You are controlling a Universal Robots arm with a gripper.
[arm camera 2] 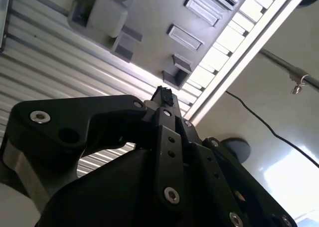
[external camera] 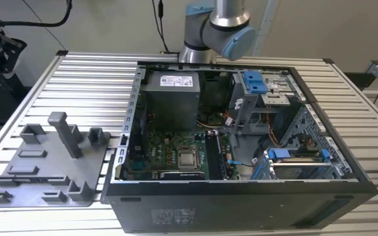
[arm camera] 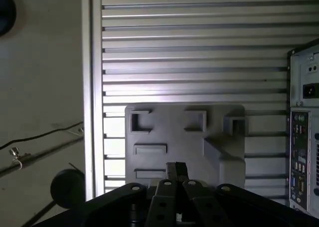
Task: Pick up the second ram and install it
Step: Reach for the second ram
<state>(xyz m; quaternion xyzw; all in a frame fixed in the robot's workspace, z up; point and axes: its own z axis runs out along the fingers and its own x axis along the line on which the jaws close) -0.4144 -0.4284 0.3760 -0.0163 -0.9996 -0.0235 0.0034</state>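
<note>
In both wrist views my gripper (arm camera 2: 164, 94) (arm camera: 176, 169) hangs high above the grey holder tray (arm camera: 184, 137) (arm camera 2: 149, 17), fingers together with nothing between them. In the exterior view the tray (external camera: 18, 162) lies on the slatted table, to the left of the open computer case. A thin dark strip in a long slot near the tray's front looks like the second ram (external camera: 35, 178), standing on edge. The motherboard's memory slots (external camera: 216, 155) run beside the processor (external camera: 187, 158). The arm (external camera: 218, 27) rises behind the case.
The tray has a tall upright post (external camera: 65, 135) and several low blocks. The open case (external camera: 241, 196) has high walls, a power supply (external camera: 171, 98) and blue drive brackets (external camera: 255, 82). The table edge (arm camera: 92, 87) borders the floor with cables.
</note>
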